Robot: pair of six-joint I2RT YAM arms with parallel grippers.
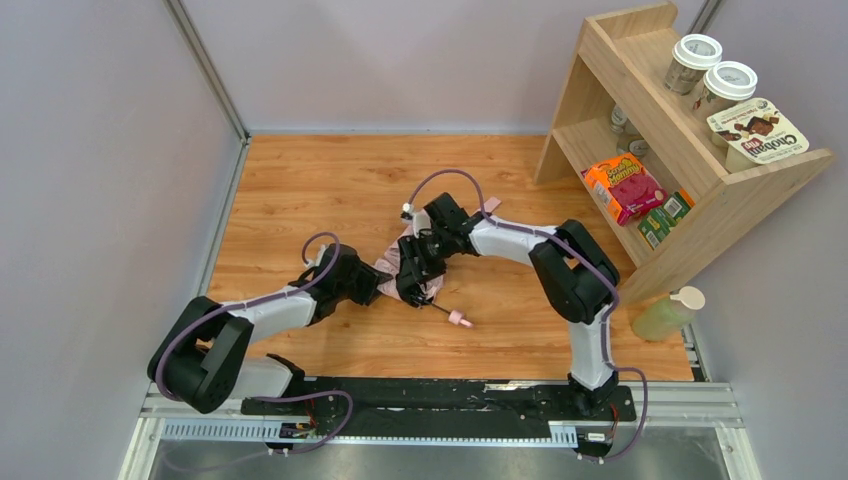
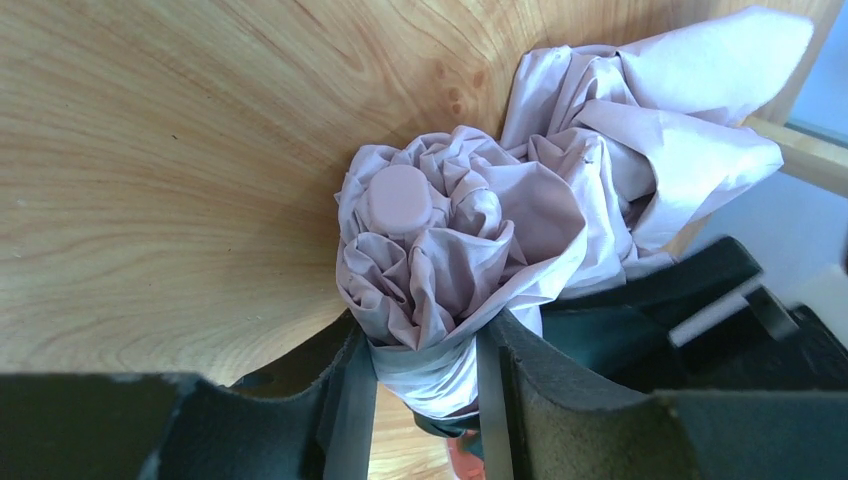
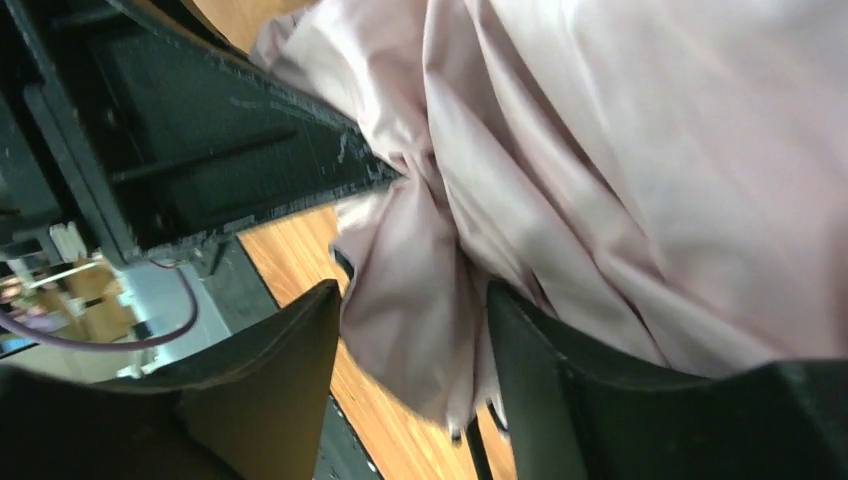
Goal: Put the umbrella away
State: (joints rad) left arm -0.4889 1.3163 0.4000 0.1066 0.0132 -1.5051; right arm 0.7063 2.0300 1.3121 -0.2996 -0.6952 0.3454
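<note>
from above: one worktop [image 1: 300,180], two arms, one umbrella [image 1: 388,266]. the umbrella lies at the middle of the worktop, a pale pink crumpled bundle mostly hidden under the two wrists. one thin dark rod with a pink knob [image 1: 460,320] pokes out toward the near edge. the left gripper [image 1: 368,285] meets the bundle from the left-edge side, the right gripper [image 1: 415,272] from the right-edge side. at the far right corner stands one wooden shelf [image 1: 620,40], holding two lidded jars [image 1: 693,55], one chobani carton [image 1: 757,135], one orange box [image 1: 625,187] and some green packs [image 1: 665,215], too small to count. one pale green bottle [image 1: 665,315] stands at the right edge.

left wrist: the left gripper [image 2: 430,400] is closed to a narrow gap, both fingers [image 2: 350,400] pressing on the rolled umbrella [image 2: 450,230]. the roll stands out beyond the fingertips, one round pink cap [image 2: 398,200] at its end. loose folds spread to the right.

right wrist: the right gripper [image 3: 410,370] stands partly closed, and a fold of umbrella [image 3: 600,170] cloth fills the gap, touching both fingers [image 3: 270,390]. the rest of the cloth billows above and to the right.
</note>
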